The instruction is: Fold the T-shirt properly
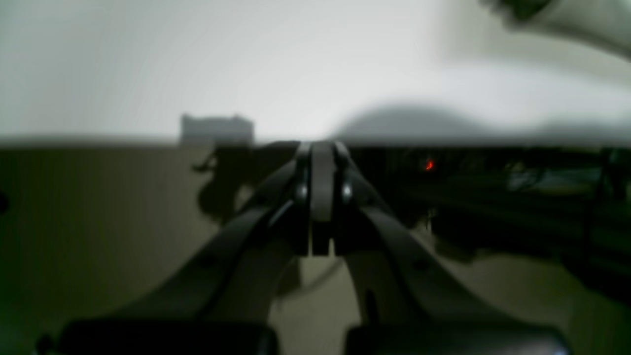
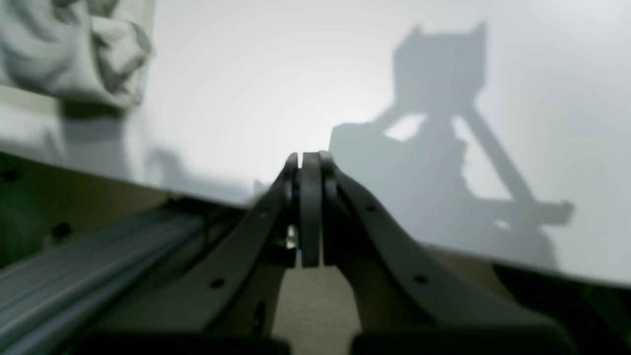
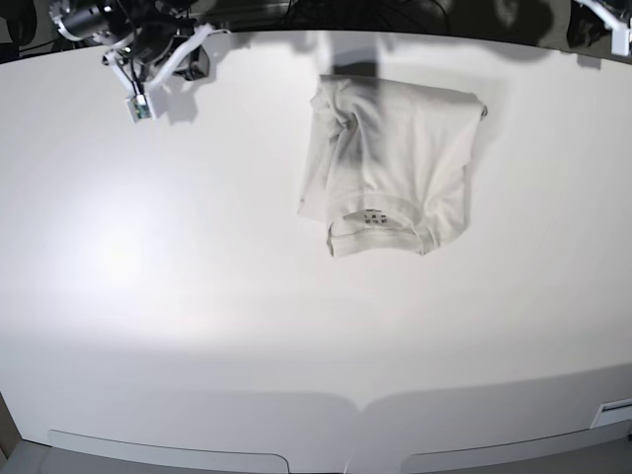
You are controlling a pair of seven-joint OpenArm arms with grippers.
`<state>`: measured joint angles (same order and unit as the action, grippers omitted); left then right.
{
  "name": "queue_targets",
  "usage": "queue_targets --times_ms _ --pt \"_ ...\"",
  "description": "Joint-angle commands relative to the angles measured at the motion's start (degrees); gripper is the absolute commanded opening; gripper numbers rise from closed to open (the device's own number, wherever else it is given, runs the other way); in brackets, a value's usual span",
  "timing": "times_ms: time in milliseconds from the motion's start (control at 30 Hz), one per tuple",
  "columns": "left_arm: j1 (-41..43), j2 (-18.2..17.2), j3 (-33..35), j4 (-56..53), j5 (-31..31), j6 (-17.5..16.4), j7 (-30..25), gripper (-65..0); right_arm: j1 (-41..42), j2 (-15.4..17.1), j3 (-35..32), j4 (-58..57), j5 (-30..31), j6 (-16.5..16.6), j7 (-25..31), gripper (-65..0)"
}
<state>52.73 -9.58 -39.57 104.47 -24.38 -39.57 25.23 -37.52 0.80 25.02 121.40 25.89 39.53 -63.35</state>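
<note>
The T-shirt (image 3: 395,163) lies in the upper middle of the base view on the white bench (image 3: 197,296), partly folded: sides turned in, collar toward the lower edge, the left fold bunched and uneven. Both arms are moving at the top corners, well apart from the cloth. The left end effector (image 1: 321,197) is fully closed and holds nothing; the right end effector (image 2: 310,207) is likewise closed and empty. Judgement: either the fold is finished or a pause between folds. The next move is to withdraw both arms, leaving the shirt as it is.
</note>
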Motion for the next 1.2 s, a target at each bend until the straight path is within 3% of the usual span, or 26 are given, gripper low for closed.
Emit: queue_targets --times_ms 0,133,367,500,733,833,1000,1167 --pt "2.27 -0.31 -0.46 0.92 -0.74 -0.43 -1.29 -65.0 -1.31 0.17 0.85 1.79 2.40 0.47 -0.59 -65.0" --pt "6.88 -0.28 -0.46 0.87 -0.70 -0.43 -1.05 -65.0 -4.66 0.15 2.78 2.34 5.90 0.47 -6.86 -65.0" --pt "8.83 -0.33 -0.46 -6.01 1.46 -0.43 -0.81 -65.0 -10.93 0.15 2.78 -1.09 5.60 0.47 -6.62 -65.0" --pt "8.20 -0.85 -0.44 -14.60 1.84 -0.43 -4.57 -65.0 -13.35 -0.04 2.73 -7.45 1.66 0.47 -1.99 -65.0" --pt "1.60 -4.92 -0.33 -32.33 1.86 -0.43 -4.57 -65.0 -13.31 0.87 2.71 -24.02 -5.09 0.47 9.25 -65.0" --pt "-2.34 -6.47 -0.33 -39.21 2.58 -0.43 -6.29 -65.0 -11.65 2.97 2.71 -31.17 -6.03 0.47 12.57 -65.0" --pt "-9.05 -6.58 0.13 -49.70 12.94 -0.43 -15.10 -65.0 -5.95 7.89 2.71 -44.74 -6.45 0.47 16.59 -65.0" --pt "-16.20 -6.62 4.24 -61.64 18.53 -0.43 -21.49 -65.0 2.43 12.46 2.69 -61.70 -7.02 0.47 22.56 -65.0"
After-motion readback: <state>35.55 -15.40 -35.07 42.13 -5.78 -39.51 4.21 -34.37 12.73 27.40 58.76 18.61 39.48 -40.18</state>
